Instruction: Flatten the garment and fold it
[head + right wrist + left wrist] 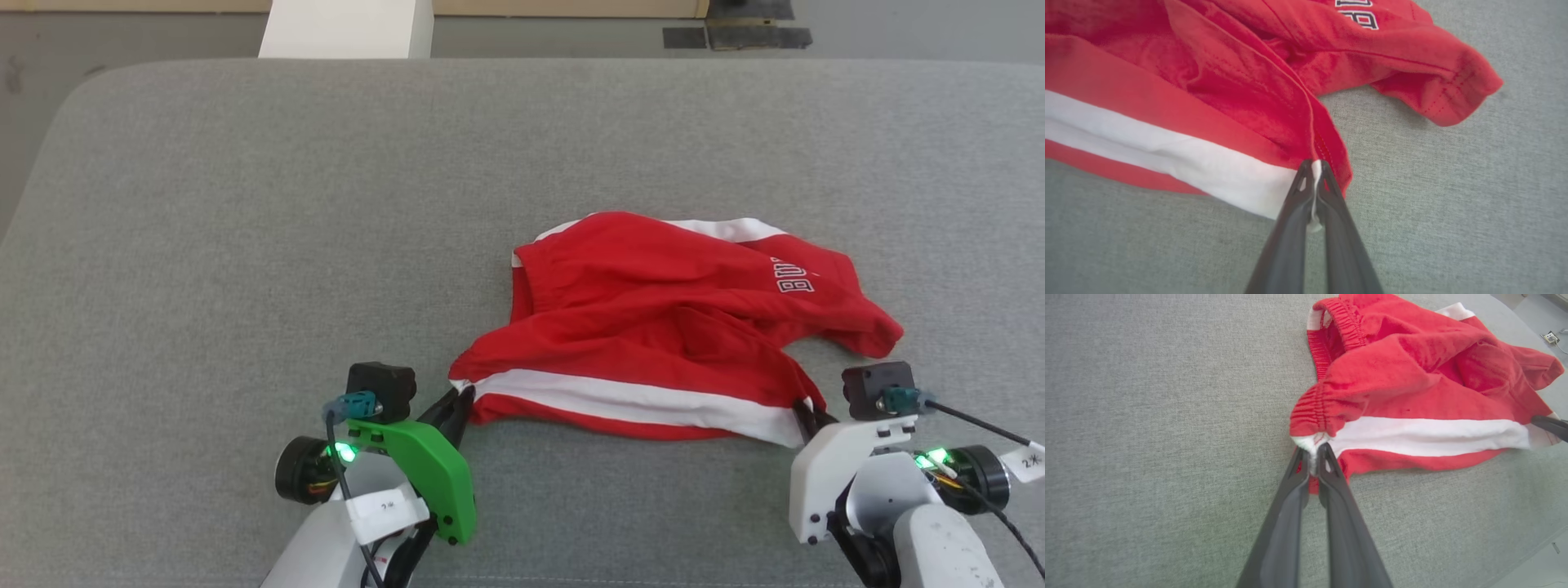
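Note:
The garment [653,327], bright red shorts with a broad white stripe and small white lettering, lies bunched on the grey surface. Its near edge stretches between my two grippers. My left gripper [462,398] is shut on the shorts' near left corner, where the elastic waistband [1310,412] ends. My right gripper [804,412] is shut on the near right corner at the end of the white stripe [1167,157]. The left wrist view has the pinch at my left gripper [1313,451], and the right wrist view has it at my right gripper [1314,165]. One red leg [1437,94] flops out to the right.
The grey padded surface [245,245] spreads wide to the left of the garment and beyond it. A white post [347,28] stands past the far edge, with dark tape marks [735,33] on the floor at the back right.

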### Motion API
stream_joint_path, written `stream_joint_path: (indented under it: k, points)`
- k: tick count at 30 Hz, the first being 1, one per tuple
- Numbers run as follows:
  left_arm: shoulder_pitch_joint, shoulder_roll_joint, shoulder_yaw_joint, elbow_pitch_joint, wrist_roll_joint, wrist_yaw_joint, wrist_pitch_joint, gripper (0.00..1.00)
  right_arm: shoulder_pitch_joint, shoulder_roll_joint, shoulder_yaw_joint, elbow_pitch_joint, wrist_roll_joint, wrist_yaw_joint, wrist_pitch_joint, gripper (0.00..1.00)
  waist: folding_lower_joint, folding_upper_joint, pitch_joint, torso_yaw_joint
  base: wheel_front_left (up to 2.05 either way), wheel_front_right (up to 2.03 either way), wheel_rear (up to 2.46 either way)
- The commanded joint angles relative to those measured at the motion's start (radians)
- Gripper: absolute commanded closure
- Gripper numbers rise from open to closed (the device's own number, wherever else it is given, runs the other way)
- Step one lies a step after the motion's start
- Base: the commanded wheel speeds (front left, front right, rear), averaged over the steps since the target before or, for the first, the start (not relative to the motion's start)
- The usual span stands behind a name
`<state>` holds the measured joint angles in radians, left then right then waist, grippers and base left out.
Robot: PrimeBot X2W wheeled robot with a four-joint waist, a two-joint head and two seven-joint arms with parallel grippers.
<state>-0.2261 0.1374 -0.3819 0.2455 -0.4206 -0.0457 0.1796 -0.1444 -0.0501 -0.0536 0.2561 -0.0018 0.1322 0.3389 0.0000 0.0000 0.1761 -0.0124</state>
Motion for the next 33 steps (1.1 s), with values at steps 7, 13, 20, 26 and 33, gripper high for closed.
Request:
stream_joint_path:
  k: [7,13,20,26,33]
  points:
    - [-0.003,0.022,0.035,-0.081,-0.051,-0.012,-0.027,1.00,0.032,0.000,0.031,-0.136,0.095,-0.002,0.053,1.00,0.0000,0.0000,-0.038,-0.033,0.00,0.00,0.00]
    - [-0.140,0.082,0.063,-0.208,-0.173,-0.065,0.089,1.00,-0.087,-0.032,0.117,-0.301,0.113,-0.002,0.197,1.00,0.0000,0.0000,-0.017,-0.059,0.00,0.00,0.00]
    - [-0.454,0.138,0.117,-0.245,-0.338,-0.076,0.298,1.00,-0.439,-0.145,0.207,-0.352,0.153,-0.002,0.339,1.00,0.0000,0.0000,0.088,-0.090,0.00,0.00,0.00]
    - [-0.747,0.147,0.168,-0.153,-0.318,-0.021,0.344,1.00,-0.786,-0.178,0.228,-0.219,0.156,-0.002,0.356,1.00,0.0000,0.0000,0.217,-0.114,0.00,0.00,0.00]
    - [-1.058,0.139,0.239,-0.021,-0.253,0.046,0.235,1.00,-1.113,-0.153,0.221,-0.044,0.073,-0.002,0.236,1.00,0.0000,0.0000,0.350,-0.139,0.00,0.00,0.00]
